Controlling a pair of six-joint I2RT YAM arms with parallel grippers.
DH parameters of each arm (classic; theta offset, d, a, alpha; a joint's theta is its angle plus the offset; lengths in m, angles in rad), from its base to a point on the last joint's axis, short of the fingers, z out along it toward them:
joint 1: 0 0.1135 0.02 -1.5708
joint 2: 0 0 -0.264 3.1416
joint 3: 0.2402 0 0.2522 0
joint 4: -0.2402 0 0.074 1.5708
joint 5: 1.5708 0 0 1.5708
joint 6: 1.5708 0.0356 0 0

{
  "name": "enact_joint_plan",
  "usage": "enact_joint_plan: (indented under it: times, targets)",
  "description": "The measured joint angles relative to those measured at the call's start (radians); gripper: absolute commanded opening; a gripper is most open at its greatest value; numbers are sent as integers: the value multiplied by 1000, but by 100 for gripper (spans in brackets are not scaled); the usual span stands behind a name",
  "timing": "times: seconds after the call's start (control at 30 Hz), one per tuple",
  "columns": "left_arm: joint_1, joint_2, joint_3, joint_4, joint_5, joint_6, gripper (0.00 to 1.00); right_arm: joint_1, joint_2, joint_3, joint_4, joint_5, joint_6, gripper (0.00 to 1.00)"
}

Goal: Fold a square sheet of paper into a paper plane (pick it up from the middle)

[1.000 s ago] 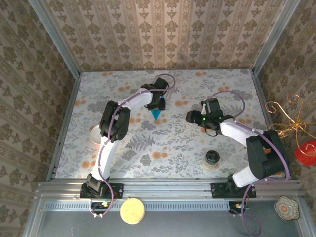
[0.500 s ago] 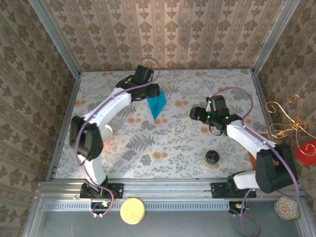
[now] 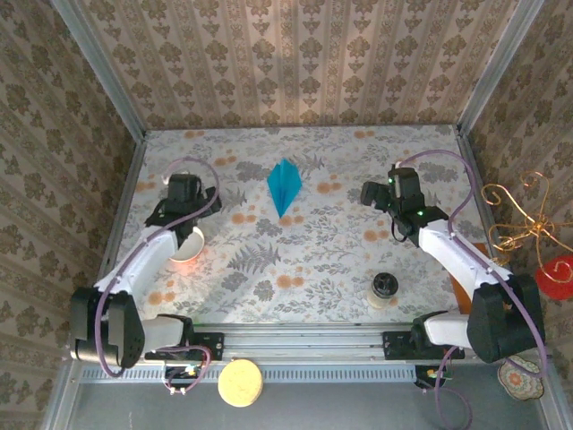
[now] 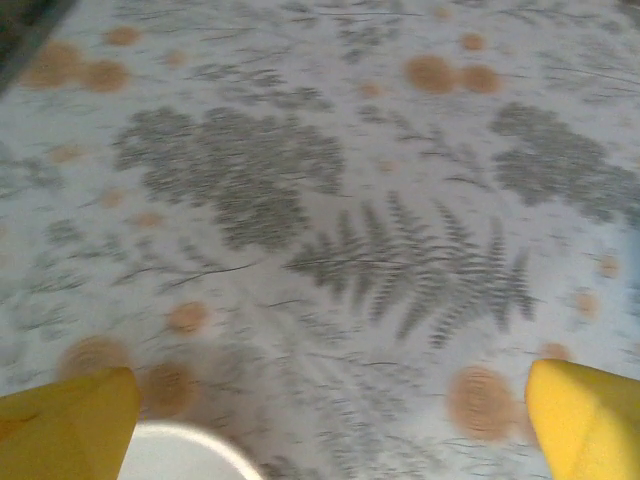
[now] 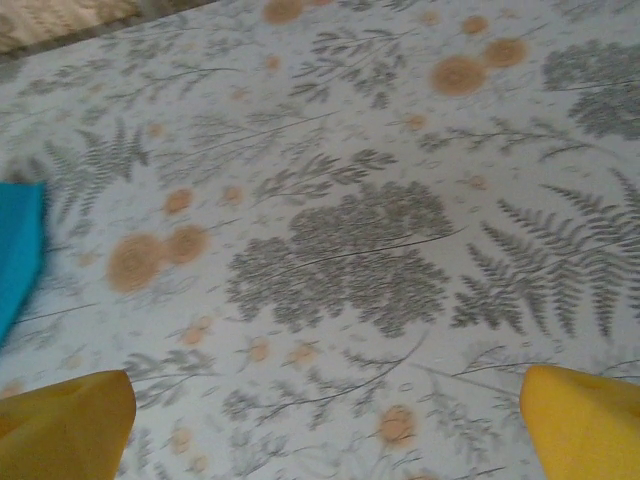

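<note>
Our left gripper [image 4: 330, 420] and right gripper [image 5: 325, 420] gape wide, holding nothing; plane [image 3: 285, 184] lies between them; cup [image 3: 196, 242] contents unclear.

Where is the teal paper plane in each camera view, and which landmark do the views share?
Top external: paper plane at the upper centre of the picture.
Left wrist: white cup rim at the bottom edge.
Right wrist: its teal edge at the left border.
Shared landmark: the fern-patterned tablecloth.
</note>
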Motion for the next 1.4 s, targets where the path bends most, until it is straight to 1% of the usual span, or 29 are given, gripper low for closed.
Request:
enact_joint_plan:
  times: [0.17,0.3,0.37,0.53,0.63,0.77,0.9,1.07,1.2,1.4]
  targets:
    - [106,-91,-119,87,-40,46,100,-3,8,-87,92,114,-72,100]
    - [189,-98,-190,174,-2,84,100,-10,5,-169,182,167,-139,100]
    - [208,-93,-228,232,15,114,100,-17,1,-200,223,175,-172,100]
    - [220,-83,-297,363,68,194,100,-50,4,-230,296,177,-211,100]
    - [221,-74,-337,474,91,247,100,-69,39,-251,373,168,-225,100]
    - [221,-17,-391,631,139,307,100,-89,100,-261,431,124,-249,100]
    - [221,40,-446,766,192,349,100,-105,129,-262,484,66,-268,100]
    - [221,93,-454,880,249,382,100,-118,97,-324,575,7,-283,100]
    - [221,146,-430,920,277,405,100,-122,66,-389,661,-14,-298,100]
    - [227,261,-425,1021,296,430,100,-143,84,-395,769,-28,-325,100]
